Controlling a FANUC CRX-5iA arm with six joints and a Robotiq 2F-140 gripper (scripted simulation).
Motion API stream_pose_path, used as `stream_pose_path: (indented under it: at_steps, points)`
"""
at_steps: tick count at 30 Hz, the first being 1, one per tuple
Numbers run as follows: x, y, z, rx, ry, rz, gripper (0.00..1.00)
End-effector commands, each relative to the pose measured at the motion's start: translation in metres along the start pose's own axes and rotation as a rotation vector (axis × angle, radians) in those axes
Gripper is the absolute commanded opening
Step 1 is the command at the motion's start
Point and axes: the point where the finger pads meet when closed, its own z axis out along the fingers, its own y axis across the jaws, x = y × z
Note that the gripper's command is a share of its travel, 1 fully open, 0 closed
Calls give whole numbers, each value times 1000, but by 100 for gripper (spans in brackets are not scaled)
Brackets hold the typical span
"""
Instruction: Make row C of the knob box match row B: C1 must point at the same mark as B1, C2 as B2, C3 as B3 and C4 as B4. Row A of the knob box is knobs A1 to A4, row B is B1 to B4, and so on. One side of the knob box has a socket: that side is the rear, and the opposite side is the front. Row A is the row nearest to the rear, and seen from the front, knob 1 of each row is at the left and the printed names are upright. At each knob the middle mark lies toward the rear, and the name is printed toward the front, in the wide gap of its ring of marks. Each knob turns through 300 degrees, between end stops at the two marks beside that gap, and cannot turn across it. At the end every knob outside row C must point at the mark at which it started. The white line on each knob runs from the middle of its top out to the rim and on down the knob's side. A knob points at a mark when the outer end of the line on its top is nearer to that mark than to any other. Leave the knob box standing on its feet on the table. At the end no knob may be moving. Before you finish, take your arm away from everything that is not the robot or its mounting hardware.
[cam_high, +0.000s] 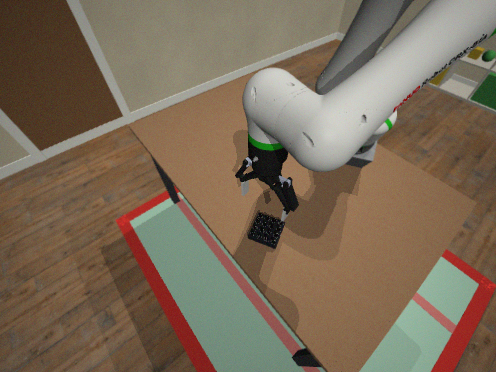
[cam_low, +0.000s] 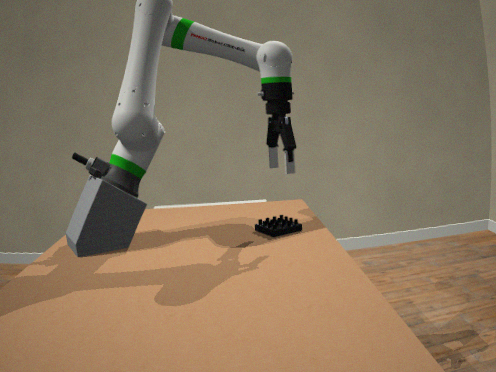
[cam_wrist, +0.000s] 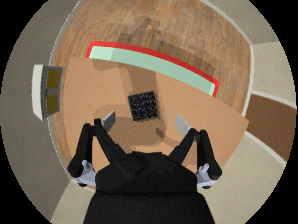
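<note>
The knob box (cam_high: 266, 230) (cam_low: 278, 226) (cam_wrist: 143, 106) is a small black square block with rows of dark knobs. It stands on the brown table (cam_high: 365, 240) (cam_low: 210, 310) near the table's edge. The knobs' white lines and the printed names are too small to read in any view. My gripper (cam_high: 263, 201) (cam_low: 280, 165) (cam_wrist: 145, 118) is open and empty. It hangs high above the table, roughly over the box, with the fingers pointing down.
The arm's grey base block (cam_low: 102, 215) stands on the table far from the box. A green floor mat with a red border (cam_high: 200, 300) (cam_wrist: 153, 63) lies beside the table's edge below the box. Wooden floor surrounds the table.
</note>
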Motion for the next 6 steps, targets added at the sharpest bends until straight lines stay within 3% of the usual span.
stream_pose_path:
  at_steps: [1, 6]
  points:
    - [0, 0, 0, 0, 0, 0, 100]
    - [0, 0, 0, 0, 0, 0, 100]
